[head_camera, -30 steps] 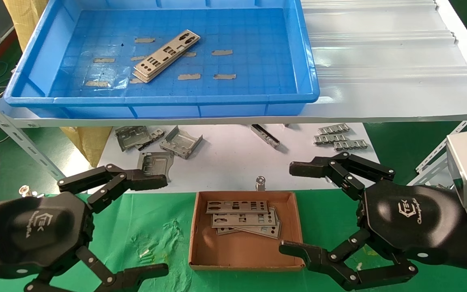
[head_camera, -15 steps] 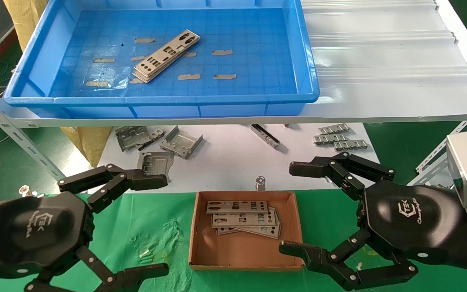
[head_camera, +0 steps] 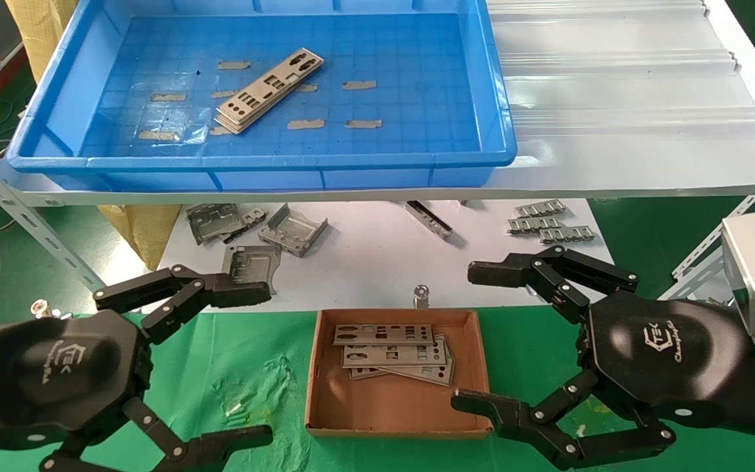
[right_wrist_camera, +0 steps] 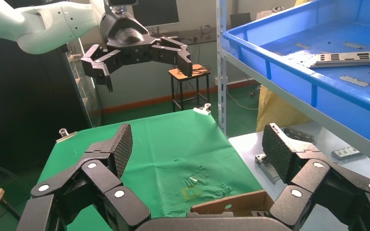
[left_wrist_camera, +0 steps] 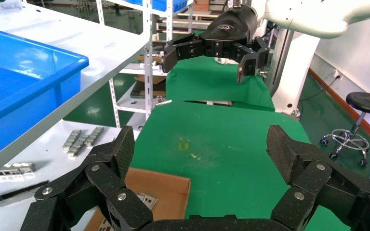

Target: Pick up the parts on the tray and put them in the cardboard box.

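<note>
From the head view, the left gripper (head_camera: 220, 367) hovered spread wide over the green counter (head_camera: 246, 367), left of the cardboard box (head_camera: 325, 393), grasping nothing. The right gripper (head_camera: 482, 341) hung just right of the box, likewise released and empty. Several parts (head_camera: 394, 354) lay stacked inside the box, and a small pile of parts (head_camera: 266, 92) lay on the floor of the blue tray (head_camera: 482, 85), which sat on the white shelf (head_camera: 613, 98) above. Bent brackets (head_camera: 292, 229) and ridged strips (head_camera: 548, 223) lay on the white sheet under the shelf.

The left wrist view alone showed the right gripper (left_wrist_camera: 213, 55) from the front, with a stool (left_wrist_camera: 368, 103) farther off. The right wrist view showed the left gripper (right_wrist_camera: 139, 60) likewise, and the tray's parts (right_wrist_camera: 349, 57) edge-on beyond the rim (right_wrist_camera: 289, 62).
</note>
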Available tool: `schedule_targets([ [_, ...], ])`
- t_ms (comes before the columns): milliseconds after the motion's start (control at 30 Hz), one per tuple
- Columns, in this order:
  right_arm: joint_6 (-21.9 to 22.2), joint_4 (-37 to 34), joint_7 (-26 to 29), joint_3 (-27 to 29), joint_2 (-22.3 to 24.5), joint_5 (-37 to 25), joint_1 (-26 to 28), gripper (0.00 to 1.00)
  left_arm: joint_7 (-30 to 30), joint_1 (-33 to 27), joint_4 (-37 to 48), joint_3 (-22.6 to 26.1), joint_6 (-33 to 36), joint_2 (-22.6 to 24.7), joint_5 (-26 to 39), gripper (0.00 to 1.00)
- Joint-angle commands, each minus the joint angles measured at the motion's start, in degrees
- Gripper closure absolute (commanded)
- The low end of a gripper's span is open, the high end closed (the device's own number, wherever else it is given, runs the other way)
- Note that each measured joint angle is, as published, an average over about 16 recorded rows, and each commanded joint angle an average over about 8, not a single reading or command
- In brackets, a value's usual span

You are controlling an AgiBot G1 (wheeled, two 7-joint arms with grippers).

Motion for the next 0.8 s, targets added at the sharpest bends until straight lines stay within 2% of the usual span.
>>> schedule_targets([
  [33,0.0,0.0,0.0,0.0,0.0,0.0,0.0,0.0,0.0,0.0,0.0,0.0,0.0,0.0,0.0,0.0],
  [800,0.0,0.0,0.0,0.0,0.0,0.0,0.0,0.0,0.0,0.0,0.0,0.0,0.0,0.0,0.0,0.0],
])
